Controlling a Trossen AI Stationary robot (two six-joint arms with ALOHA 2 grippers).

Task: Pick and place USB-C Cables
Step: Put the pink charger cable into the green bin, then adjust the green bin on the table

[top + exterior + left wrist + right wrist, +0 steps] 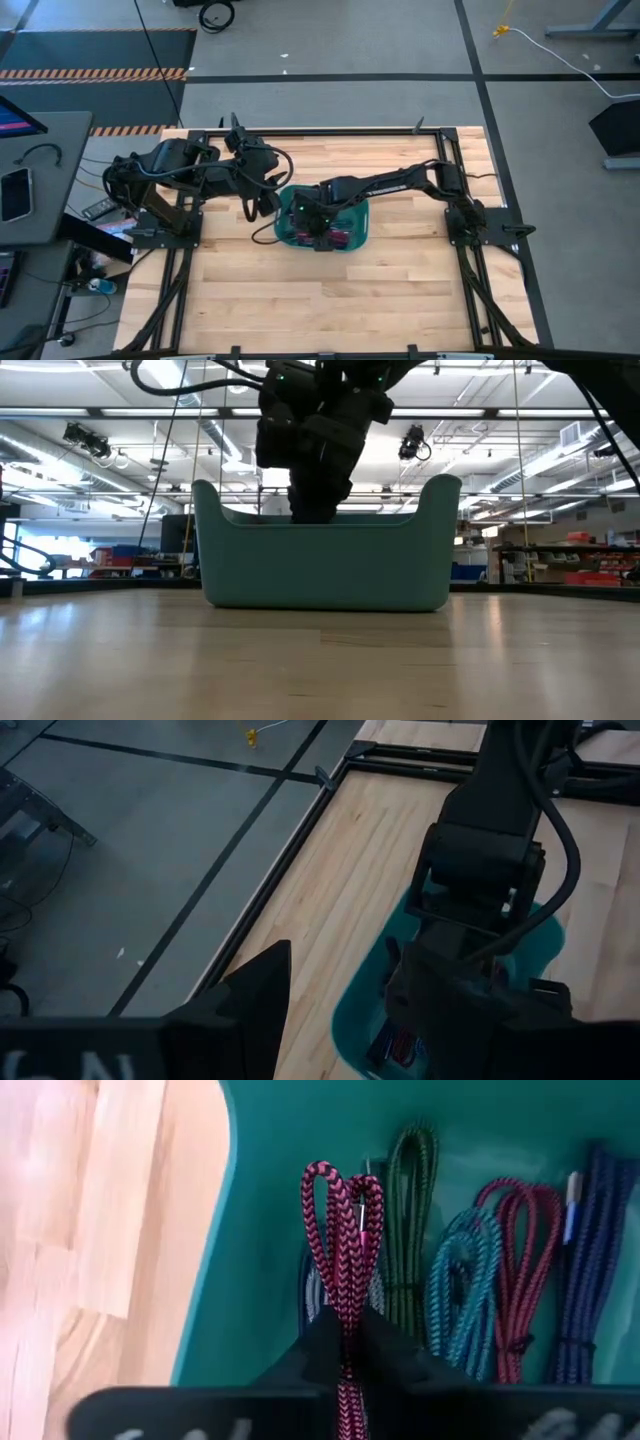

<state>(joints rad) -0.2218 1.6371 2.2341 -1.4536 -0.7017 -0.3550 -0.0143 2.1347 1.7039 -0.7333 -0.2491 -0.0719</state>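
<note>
The teal bin point(320, 570) is showing smooth moulded plastic with a soft, satin sheen on its walls. The table point(300, 300) is presenting pale butcher-block wood in jointed strips, finished smooth and faintly reflecting the bin at its base. A matt black metal frame point(450, 150) is running along the table's edges. The magenta-and-black cable point(345, 1230) is showing a woven braided cloth jacket, rough and dull. The green cable point(410, 1210), cyan cable point(465, 1285), red cable point(520, 1260) and dark blue cable point(590, 1270) are wearing the same braided weave. The right gripper point(347, 1342) is looking like matt black plastic.
</note>
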